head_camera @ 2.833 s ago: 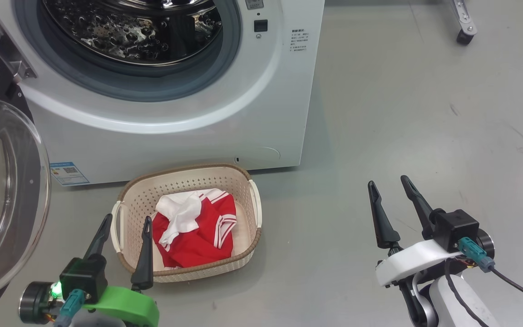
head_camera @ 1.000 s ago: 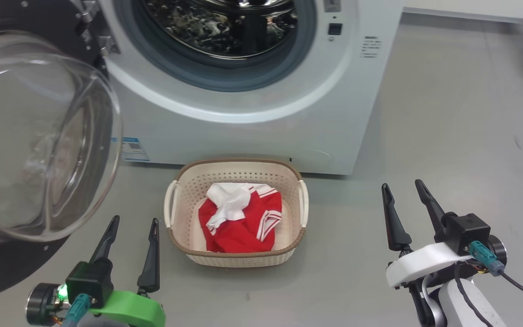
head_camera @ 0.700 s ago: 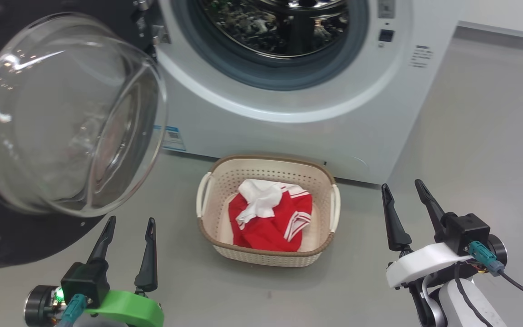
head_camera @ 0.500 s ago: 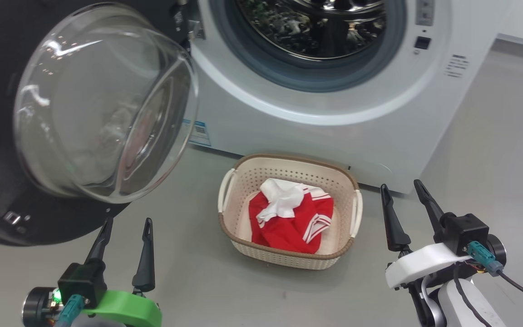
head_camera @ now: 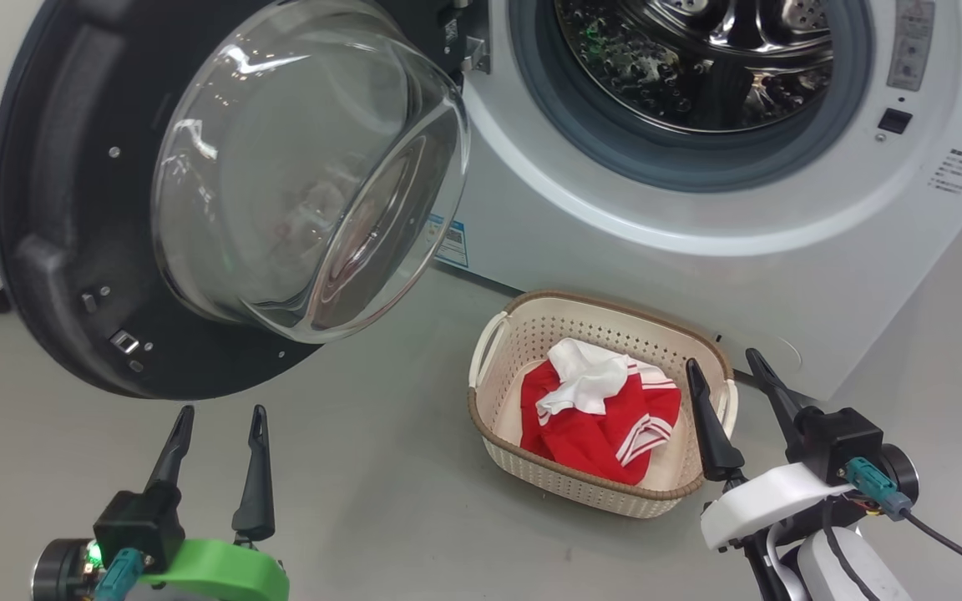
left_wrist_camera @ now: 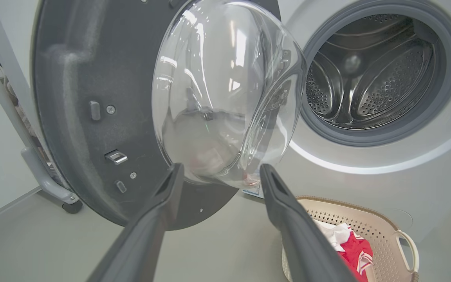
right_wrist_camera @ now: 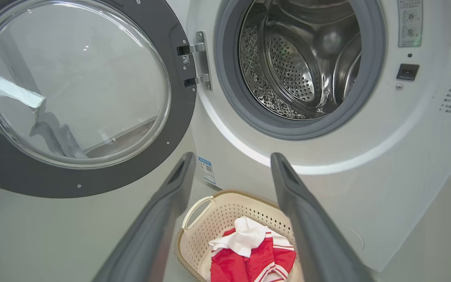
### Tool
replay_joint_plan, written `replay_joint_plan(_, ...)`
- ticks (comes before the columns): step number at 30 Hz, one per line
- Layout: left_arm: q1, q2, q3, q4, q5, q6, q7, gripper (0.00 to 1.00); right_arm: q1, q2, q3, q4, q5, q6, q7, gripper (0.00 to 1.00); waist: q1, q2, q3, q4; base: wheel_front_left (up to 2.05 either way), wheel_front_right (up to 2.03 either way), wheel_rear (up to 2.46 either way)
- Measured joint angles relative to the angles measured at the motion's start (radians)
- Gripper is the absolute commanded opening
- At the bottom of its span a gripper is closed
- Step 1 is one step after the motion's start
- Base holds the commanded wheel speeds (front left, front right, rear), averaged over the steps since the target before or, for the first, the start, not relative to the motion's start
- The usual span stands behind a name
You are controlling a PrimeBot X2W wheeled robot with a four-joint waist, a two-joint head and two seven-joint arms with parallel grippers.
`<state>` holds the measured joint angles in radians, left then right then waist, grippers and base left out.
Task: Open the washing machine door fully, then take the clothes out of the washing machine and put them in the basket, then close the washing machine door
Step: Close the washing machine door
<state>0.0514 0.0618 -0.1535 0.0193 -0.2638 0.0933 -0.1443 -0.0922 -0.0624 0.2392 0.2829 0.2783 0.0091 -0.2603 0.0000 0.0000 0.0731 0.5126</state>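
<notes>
Grey floor point(head_camera: 364, 501) runs up to the washing machine point(head_camera: 698, 275), whose drum mouth point(head_camera: 698, 75) looks empty; the clothes point(head_camera: 598, 417) lie in the basket point(head_camera: 564, 482) at its foot. What is left, I judge, is closing the washing machine door point(head_camera: 55, 209), swung wide to the left, its glass bowl point(head_camera: 306, 167) bulging nearward. It hangs beyond and above the left tool point(head_camera: 222, 411), the nearer one; the right tool point(head_camera: 721, 359) sits beside the basket. Both tools are spread and empty.

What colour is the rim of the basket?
The basket has a brown, woven-look rim; the head view shows it best.
</notes>
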Motion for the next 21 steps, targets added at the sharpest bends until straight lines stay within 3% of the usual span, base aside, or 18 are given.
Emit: replay_joint_plan(21, 0.031, -0.003, 0.025, -0.001, -0.009, 0.007, -0.015, 1.0, 0.0, 0.002, 0.022, 0.018, -0.009, 0.01, 0.0, 1.0, 0.0, 0.0, -0.005, 0.021, 0.0, 0.0, 0.0)
